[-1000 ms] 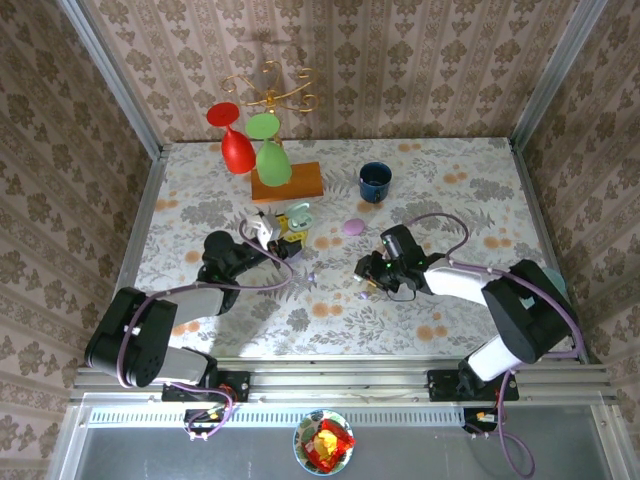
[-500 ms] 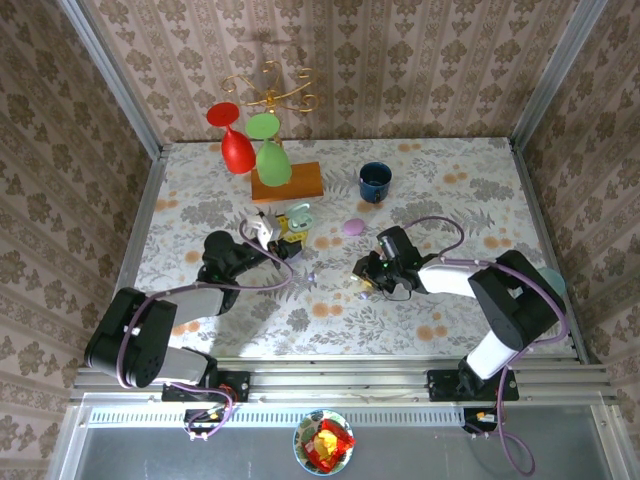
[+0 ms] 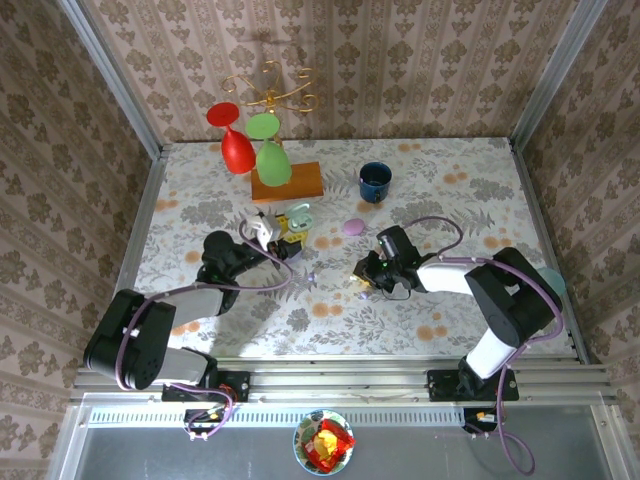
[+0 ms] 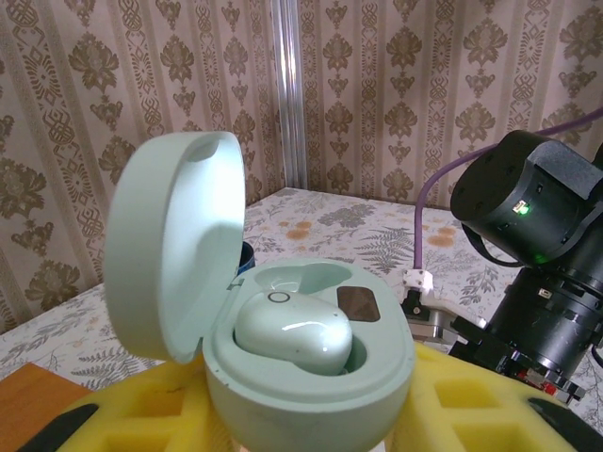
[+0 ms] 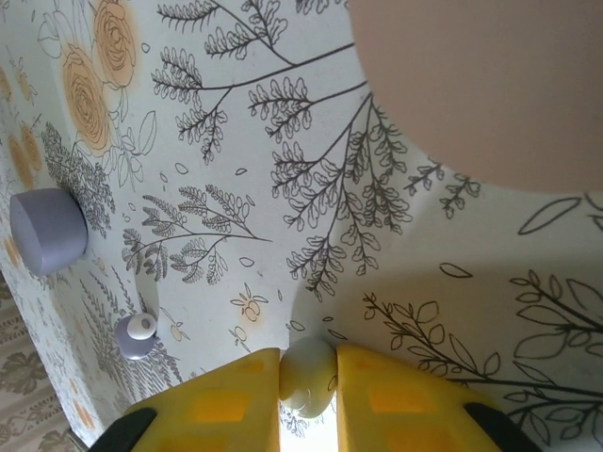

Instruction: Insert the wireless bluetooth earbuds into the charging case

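So the floral desk takes up most of the overhead shot, and I'm using the dark blue mug as my reference for everything.

The left arm reaches in from the near left and the right arm from the near right. Both end up on the near side of the mug.

Left of the mug there's a wooden block. The red wine glass and green wine glasses hang upside down over it.

The mint charging case is left of the mug and a bit nearer the arm bases. Its lid is flipped open, and the left jaws are pinching its base between their yellow pads. One mint earbud is already sitting in its slot, and the slot beside it looks empty.

A lavender case lies on the desk just near-left of the mug.

The right jaws are straight toward the bases from the mug, low over the desk, pressed in on a tiny pale greenish earbud.

A lavender earbud lies loose on the desk, further near-left of the mug, between the two arms.
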{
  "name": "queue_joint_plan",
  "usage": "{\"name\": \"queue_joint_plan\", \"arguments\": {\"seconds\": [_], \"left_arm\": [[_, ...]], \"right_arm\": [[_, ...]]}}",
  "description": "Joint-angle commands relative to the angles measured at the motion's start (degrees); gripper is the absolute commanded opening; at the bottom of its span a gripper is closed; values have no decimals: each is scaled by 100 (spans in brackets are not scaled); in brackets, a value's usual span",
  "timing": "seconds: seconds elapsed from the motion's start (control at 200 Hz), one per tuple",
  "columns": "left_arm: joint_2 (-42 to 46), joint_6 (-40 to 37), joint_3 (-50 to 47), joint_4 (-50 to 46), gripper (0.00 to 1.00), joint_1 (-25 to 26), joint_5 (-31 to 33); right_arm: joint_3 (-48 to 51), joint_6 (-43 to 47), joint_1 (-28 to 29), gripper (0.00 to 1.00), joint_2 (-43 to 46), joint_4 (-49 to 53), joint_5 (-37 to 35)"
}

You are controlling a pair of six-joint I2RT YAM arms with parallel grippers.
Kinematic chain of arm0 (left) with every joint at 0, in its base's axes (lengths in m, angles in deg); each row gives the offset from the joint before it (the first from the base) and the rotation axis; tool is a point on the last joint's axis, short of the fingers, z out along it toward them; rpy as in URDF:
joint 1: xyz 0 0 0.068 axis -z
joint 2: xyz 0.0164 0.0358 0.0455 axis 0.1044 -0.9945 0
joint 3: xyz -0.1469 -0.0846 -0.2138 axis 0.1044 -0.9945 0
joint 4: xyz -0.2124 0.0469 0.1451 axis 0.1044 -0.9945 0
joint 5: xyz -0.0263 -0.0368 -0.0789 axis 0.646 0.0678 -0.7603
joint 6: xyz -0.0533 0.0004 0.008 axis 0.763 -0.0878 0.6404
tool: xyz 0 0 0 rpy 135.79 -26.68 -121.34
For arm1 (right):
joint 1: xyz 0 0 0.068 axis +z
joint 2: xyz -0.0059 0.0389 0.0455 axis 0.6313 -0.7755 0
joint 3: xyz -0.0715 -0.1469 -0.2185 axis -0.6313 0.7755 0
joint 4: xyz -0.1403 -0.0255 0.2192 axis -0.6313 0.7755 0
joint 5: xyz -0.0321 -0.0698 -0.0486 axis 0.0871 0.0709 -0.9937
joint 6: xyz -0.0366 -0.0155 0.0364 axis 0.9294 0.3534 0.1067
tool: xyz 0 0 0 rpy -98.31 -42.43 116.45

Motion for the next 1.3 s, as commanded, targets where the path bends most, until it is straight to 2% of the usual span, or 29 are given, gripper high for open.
{"name": "queue_joint_plan", "arguments": {"seconds": [0.0,0.17,0.395,0.635,0.915,1.09,1.295], "left_arm": [[140,-283,-55,-95,38,-23,-232],[151,-453,-64,-261,38,3,-366],[73,-523,-64,-242,38,33,-532],[3,-630,-22,-452,38,38,-600],[15,-810,-11,-744,39,38,-584],[8,-780,-19,-734,39,38,-648],[43,-735,-64,-662,39,12,-648]], "right_arm": [[-198,696,-10,19,202,633,-304],[-596,2006,-7,18,675,1380,-621],[-1337,3212,33,18,1228,2220,-844],[-2144,4560,373,18,1618,2651,-1275],[-2935,5441,844,18,1597,2829,-1313],[-3381,5817,1112,18,1268,2994,-1310],[-3581,5920,1286,18,996,2873,-1273]]}}
